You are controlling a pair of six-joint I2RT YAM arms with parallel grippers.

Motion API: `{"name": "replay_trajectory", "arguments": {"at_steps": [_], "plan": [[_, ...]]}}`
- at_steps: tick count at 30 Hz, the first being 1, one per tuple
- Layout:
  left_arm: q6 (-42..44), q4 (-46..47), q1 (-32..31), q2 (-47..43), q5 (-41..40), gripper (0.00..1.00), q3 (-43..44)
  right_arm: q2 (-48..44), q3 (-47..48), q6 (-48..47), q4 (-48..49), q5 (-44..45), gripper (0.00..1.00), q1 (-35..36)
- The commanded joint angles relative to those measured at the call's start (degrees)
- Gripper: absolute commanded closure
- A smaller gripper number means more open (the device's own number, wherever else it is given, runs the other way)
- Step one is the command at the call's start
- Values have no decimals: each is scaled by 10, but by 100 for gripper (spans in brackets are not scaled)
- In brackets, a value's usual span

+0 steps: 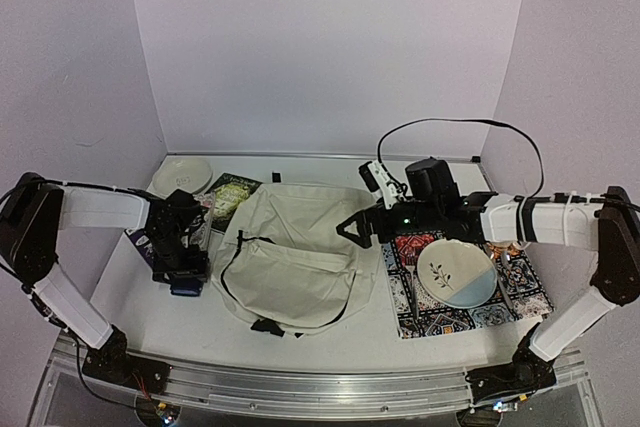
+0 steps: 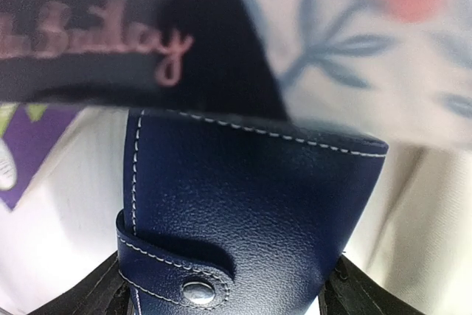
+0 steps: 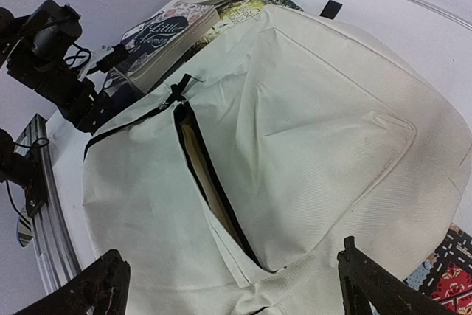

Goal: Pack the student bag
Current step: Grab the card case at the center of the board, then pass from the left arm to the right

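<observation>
1. Student bag is laid flat at mid-table, its zipper opened to a dark slit.
2. The right gripper is poised over the bag, fingers spread wide, nothing held.
3. The left gripper is set astride a blue snap case left of the bag; whether the case is pinched cannot be told.

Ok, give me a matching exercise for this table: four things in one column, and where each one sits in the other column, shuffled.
Things:
1 backpack
2 plain white plate
3 blue-and-cream plate
4 dark blue wallet

Places:
A on the patterned mat
B at the left end effector
C middle of the table
D far left corner

Pairs: 1-C, 2-D, 3-A, 4-B
</observation>
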Motion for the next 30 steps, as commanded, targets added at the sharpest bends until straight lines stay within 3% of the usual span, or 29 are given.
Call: {"name": "replay_trajectory", "arguments": {"at_steps": [1,9,19,30], "plan": [[-16,-6,-4,-72,8,18,13,0,14,10,22,-24,2,10],[-7,-6,-61,-139,-3,20,74,14,37,48,22,-44,2,22],[28,51,-183,-103,-52,20,131,34,76,126,-3,-88,2,22],[132,148,-302,-32,-95,22,172,103,140,197,-4,-172,9,27]]}}
